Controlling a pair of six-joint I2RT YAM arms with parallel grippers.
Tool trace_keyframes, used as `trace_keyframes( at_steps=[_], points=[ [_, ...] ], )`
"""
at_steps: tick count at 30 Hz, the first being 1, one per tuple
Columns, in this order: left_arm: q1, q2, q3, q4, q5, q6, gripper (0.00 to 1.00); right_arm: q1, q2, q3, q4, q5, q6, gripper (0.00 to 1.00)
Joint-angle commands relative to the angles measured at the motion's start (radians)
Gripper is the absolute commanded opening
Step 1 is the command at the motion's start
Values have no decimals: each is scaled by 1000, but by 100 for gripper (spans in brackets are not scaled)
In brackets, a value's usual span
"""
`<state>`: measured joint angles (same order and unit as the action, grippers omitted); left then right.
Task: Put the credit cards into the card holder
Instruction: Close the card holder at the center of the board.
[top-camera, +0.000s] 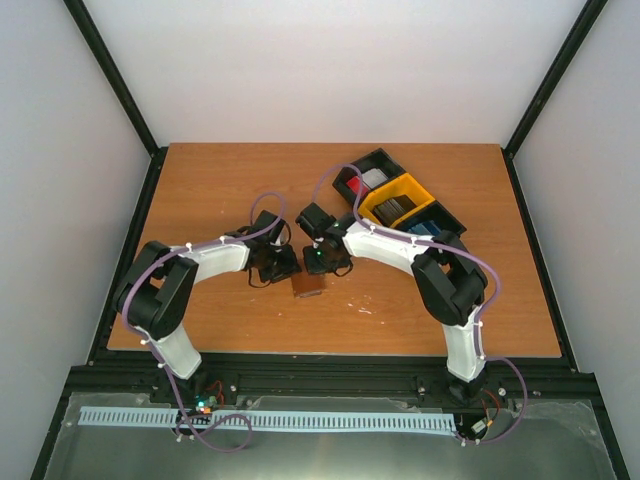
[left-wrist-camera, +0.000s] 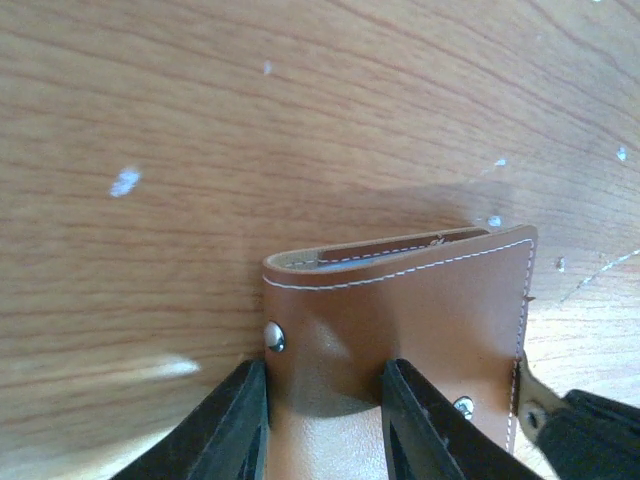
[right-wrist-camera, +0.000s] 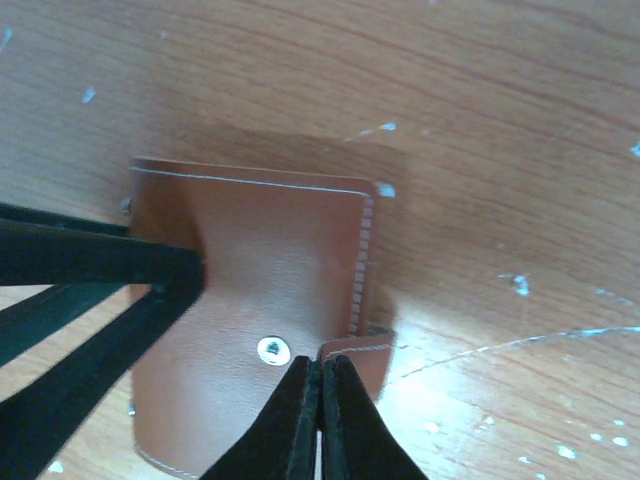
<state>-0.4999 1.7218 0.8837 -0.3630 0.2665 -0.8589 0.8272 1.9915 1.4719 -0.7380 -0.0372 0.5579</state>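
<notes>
The brown leather card holder (top-camera: 307, 285) lies on the wooden table between both grippers. In the left wrist view the card holder (left-wrist-camera: 400, 300) is folded over, and my left gripper (left-wrist-camera: 325, 375) straddles its near left part, jaws still part open around the leather. In the right wrist view my right gripper (right-wrist-camera: 321, 362) is pinched shut on the tab clasp (right-wrist-camera: 362, 358) at the card holder's (right-wrist-camera: 260, 260) edge, beside a metal snap (right-wrist-camera: 271, 349). The credit cards sit in the tray: red/white (top-camera: 372, 180), dark grey (top-camera: 395, 206), blue (top-camera: 428, 228). No card is in either gripper.
The black-and-yellow three-compartment tray (top-camera: 372, 209) stands at the back right of the table, behind the right arm. The left gripper's black fingers (right-wrist-camera: 100, 262) cross the left of the right wrist view. A black frame edges the table.
</notes>
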Motion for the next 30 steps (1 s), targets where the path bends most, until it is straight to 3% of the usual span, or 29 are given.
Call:
trace_keyframes(
  at_steps=[1, 11, 30],
  points=[
    [-23, 122, -100, -83, -4, -11, 34, 9, -31, -35, 77, -101, 5, 3],
    [-23, 101, -103, -79, 12, -19, 34, 7, -20, -64, 133, -157, 23, 3],
    [-23, 104, -101, -79, 11, -15, 33, 9, 41, -31, 67, -148, -25, 3]
  ],
)
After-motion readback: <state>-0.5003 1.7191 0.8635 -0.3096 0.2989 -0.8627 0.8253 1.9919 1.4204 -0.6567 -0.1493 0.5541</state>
